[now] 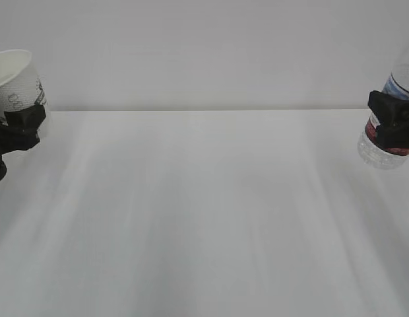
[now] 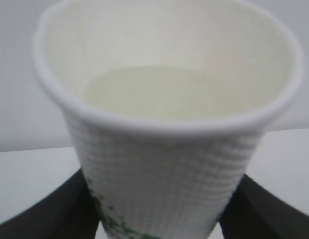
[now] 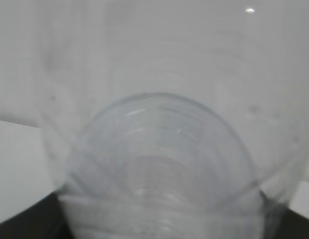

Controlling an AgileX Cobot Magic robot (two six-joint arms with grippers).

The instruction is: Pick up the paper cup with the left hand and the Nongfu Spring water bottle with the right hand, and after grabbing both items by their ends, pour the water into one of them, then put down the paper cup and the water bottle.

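In the exterior view the left hand (image 1: 18, 125) sits at the far left edge with its black fingers closed round the lower body of the paper cup (image 1: 16, 82), which is lifted clear of the white table (image 1: 204, 218) and leans a little, mouth up. At the far right edge the right hand (image 1: 392, 125) clamps the Nongfu Spring water bottle (image 1: 389, 112) across its red-and-white label, low on the body; the bottle is also off the table and tilted, its top cut off by the frame. The two are well apart, with the bare tabletop between them — a hold that suits carrying each vessel by its base end so the mouths stay free for pouring. In the left wrist view the paper cup (image 2: 167, 164) fills the frame, its textured wall squeezed between two dark fingers (image 2: 70, 209) at the bottom corners, so the pincer is partly closed onto the cup. Inside lies a pale, flat pool that looks like the water (image 2: 159, 92), reaching some way up the cream wall. In the right wrist view the camera looks through the clear bottle (image 3: 159, 169) from near its base, dark fingers (image 3: 25, 219) just showing low on either side; the grip is firm on the bottle. Whether liquid remains in it I cannot tell — the plastic is blurred and see-through. My judgement: pouring seems done, and setting both down is what remains.
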